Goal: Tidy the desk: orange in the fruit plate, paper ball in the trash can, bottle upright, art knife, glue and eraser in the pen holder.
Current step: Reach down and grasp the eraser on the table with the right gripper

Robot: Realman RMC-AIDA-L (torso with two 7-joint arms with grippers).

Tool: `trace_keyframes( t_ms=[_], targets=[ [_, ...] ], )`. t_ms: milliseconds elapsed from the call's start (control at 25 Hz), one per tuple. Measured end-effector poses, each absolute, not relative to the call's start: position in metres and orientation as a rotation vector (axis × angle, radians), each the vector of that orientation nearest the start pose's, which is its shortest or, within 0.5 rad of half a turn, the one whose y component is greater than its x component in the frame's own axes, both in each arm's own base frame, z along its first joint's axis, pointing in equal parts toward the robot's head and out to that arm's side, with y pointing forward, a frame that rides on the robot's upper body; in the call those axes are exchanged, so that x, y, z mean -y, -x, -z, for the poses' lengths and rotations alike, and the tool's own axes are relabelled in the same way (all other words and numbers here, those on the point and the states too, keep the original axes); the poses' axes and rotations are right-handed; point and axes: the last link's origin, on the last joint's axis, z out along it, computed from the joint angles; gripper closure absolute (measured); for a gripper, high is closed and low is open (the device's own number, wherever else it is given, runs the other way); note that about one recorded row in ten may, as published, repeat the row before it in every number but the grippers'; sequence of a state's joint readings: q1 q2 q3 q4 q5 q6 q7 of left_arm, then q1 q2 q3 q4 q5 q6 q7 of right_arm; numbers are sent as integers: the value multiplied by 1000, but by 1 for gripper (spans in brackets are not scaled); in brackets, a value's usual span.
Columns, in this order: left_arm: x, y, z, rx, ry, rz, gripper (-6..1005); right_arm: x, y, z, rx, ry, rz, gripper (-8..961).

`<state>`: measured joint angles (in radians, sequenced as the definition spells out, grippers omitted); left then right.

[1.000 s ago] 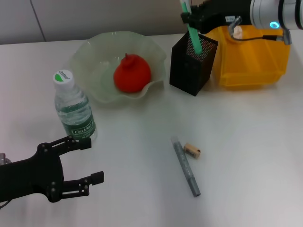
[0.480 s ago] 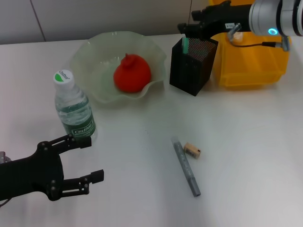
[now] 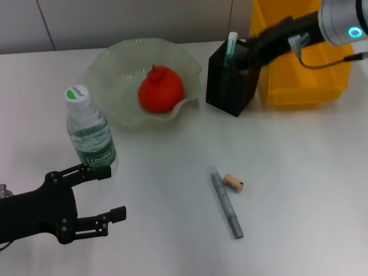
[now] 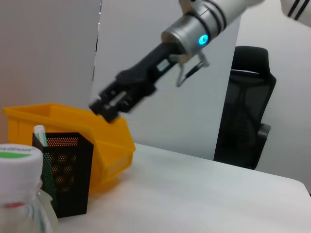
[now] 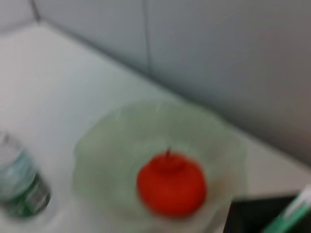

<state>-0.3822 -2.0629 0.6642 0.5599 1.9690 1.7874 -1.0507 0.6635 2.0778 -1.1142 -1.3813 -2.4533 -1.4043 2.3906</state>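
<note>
Two items left on the desk (image 3: 299,172): a grey stick-shaped tool (image 3: 225,202) and the eraser (image 3: 233,182), lying just beside each other near the middle.
Long axis of the grey tool: runs near to far, its near end angled slightly right.
Eraser: at the tool's far end, on its right side; contact cannot be told.
Direction from right gripper (image 3: 256,49): both lie nearer and a little left of it; the gripper hovers at the far right, over the pen holder (image 3: 233,80), fingers apparently empty, spread unclear.
Pen holder: a green-and-white stick (image 3: 230,43) stands inside.
Left gripper (image 3: 102,195): near left, fingers spread, holding nothing, beside the upright bottle (image 3: 89,132).
Nearer arm, by judgement: left, though the right is the active one.
Orange (image 3: 160,89): in the fruit plate (image 3: 109,63).
</note>
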Motion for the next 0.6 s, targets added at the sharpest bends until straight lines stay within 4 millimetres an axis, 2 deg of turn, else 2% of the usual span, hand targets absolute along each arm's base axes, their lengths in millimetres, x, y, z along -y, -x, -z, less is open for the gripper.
trace_keyframes(
  t_ms=[40,80,120,200,280,320,480,600],
  targets=[
    [-259,290,2,388,2786,895,133,-398,-141,-50,-759,2520,66,310],
    [-259,290,2,387,2786,894,133,-390,-133,-44,-803,2550,215,309],
    [-259,290,2,387,2786,894,133,-390,-133,-44,-803,2550,215,309],
    [-260,289,2,385,2786,894,133,-385,-129,-36,-853,2576,372,309],
    [-260,289,2,384,2787,896,133,-379,-127,-16,-922,2612,586,308],
    [-260,289,2,384,2787,896,133,-379,-127,-16,-922,2612,586,308],
    [-259,289,2,382,2793,896,133,-374,-134,10,-970,2634,748,308],
    [-259,288,3,382,2796,896,133,-374,-135,18,-972,2626,777,308]
  ],
)
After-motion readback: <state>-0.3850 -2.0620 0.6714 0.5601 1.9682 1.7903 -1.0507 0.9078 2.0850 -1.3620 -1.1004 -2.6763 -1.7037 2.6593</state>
